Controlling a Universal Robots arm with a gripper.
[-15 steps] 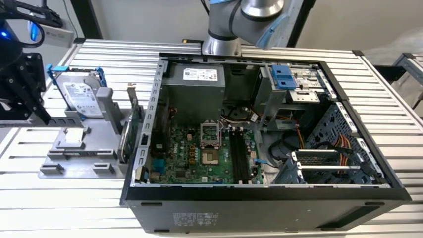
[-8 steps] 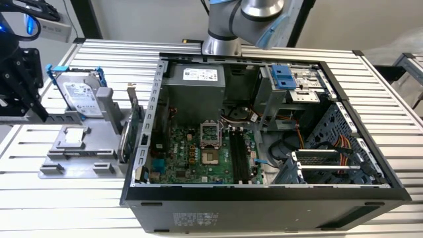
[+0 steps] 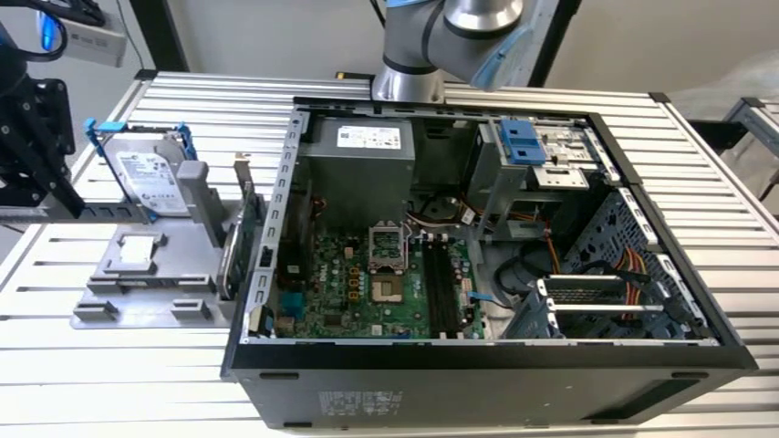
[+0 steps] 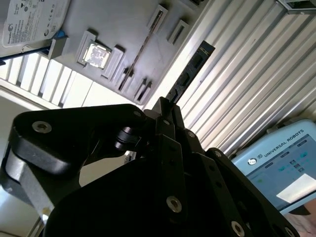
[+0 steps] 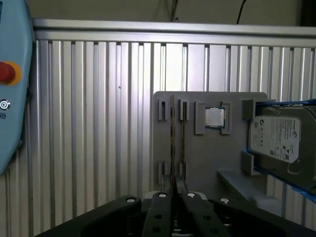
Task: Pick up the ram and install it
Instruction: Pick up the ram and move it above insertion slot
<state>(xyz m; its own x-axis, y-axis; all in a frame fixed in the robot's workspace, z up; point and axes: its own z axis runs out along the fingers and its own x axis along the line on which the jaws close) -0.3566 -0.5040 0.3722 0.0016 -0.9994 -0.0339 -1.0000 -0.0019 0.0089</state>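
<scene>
My gripper (image 5: 174, 195) is shut on the ram (image 5: 172, 148), which shows edge-on as a thin dark line running out from the fingertips over the grey holder tray (image 5: 207, 153). In the second wrist view the ram (image 4: 191, 71) is a long, narrow, dark stick with chips, reaching out from the gripper (image 4: 165, 106) above the slatted table beside the tray (image 4: 123, 29). It hangs well above the tray, outside the tray's slots. In the exterior view the open computer case (image 3: 487, 365) holds the motherboard (image 3: 353, 283) with its dark memory slots (image 3: 441, 283).
The tray (image 3: 171, 274) carries a hard drive (image 3: 146, 178) in a blue frame, a processor chip (image 3: 140, 251) and a thin card (image 5: 182, 138) standing in a slot. A green card (image 3: 250, 237) stands by the case wall. A pendant (image 5: 10, 89) lies on the table. A black rig (image 3: 31, 146) stands at the exterior view's left.
</scene>
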